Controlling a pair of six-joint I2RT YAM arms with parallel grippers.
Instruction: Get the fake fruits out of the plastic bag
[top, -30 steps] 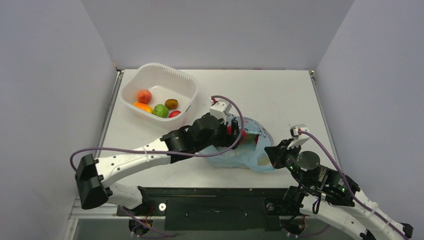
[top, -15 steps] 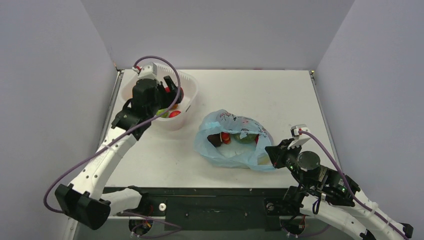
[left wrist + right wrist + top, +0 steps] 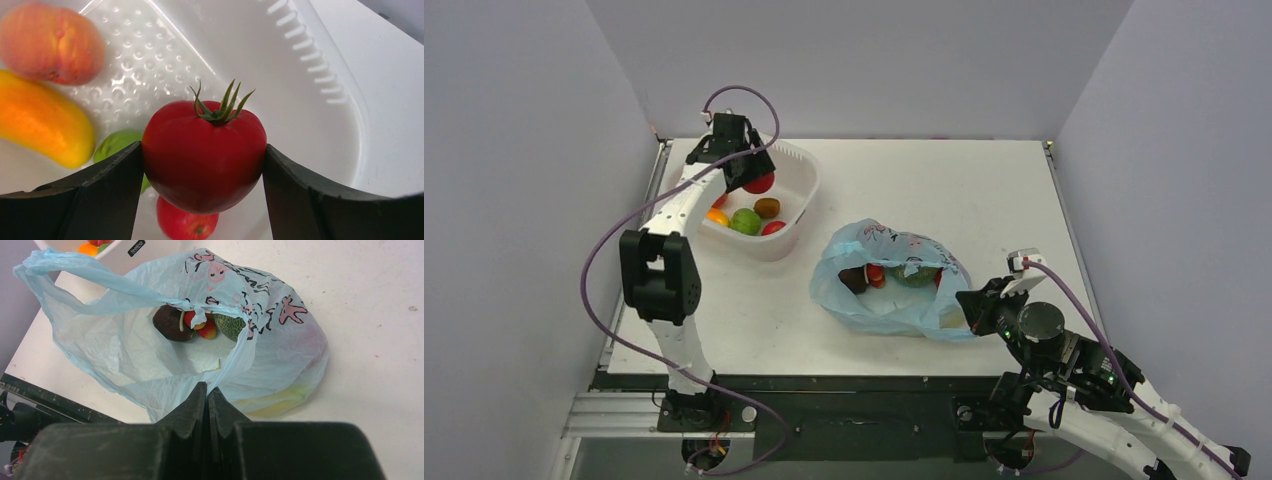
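Observation:
The light-blue plastic bag (image 3: 894,295) lies open right of the table's middle. My right gripper (image 3: 972,305) is shut on the bag's near edge (image 3: 207,390). In the right wrist view the bag (image 3: 280,340) holds a bunch of red-orange balls (image 3: 202,326), a dark green ribbed gourd (image 3: 231,326) and a dark brown piece (image 3: 171,322). A yellow piece (image 3: 280,402) shows through the film. My left gripper (image 3: 757,180) is shut on a glossy red tomato-like fruit (image 3: 204,150) with a green calyx and holds it above the white tub (image 3: 802,170).
The tub (image 3: 280,65) stands at the back left and holds a peach-coloured fruit (image 3: 50,42), an orange-yellow piece (image 3: 42,125), a lime-green piece (image 3: 117,142), a red apple (image 3: 185,225) and a brown oval piece (image 3: 767,207). Grey walls close in three sides.
My left arm has swung from the bag to the tub carrying the red fruit, and now reaches further over the tub's back. The right gripper and the bag have stayed put.

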